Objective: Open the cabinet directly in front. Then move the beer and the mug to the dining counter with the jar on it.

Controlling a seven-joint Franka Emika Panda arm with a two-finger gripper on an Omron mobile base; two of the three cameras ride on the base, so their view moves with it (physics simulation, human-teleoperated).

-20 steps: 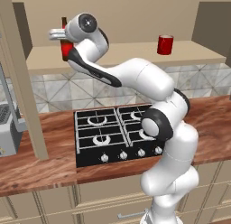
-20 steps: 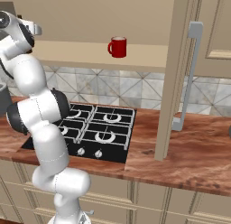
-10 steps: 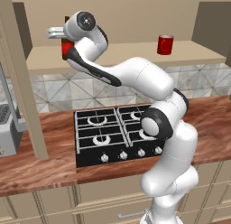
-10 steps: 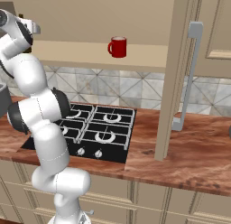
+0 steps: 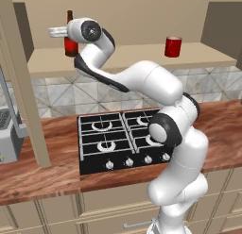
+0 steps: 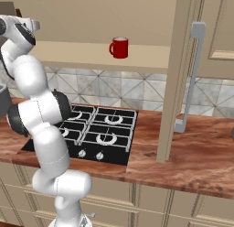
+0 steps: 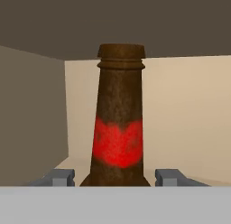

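In the hand view the gripper [image 7: 115, 178] has a finger on each side of the upright beer [image 7: 118, 128], though whether they actually press it I cannot tell, while farther along the open cabinet [image 6: 176, 84] shelf stands the mug [image 5: 173, 46].

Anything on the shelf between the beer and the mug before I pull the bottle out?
No. In the left base view the shelf is bare between the beer and the mug.
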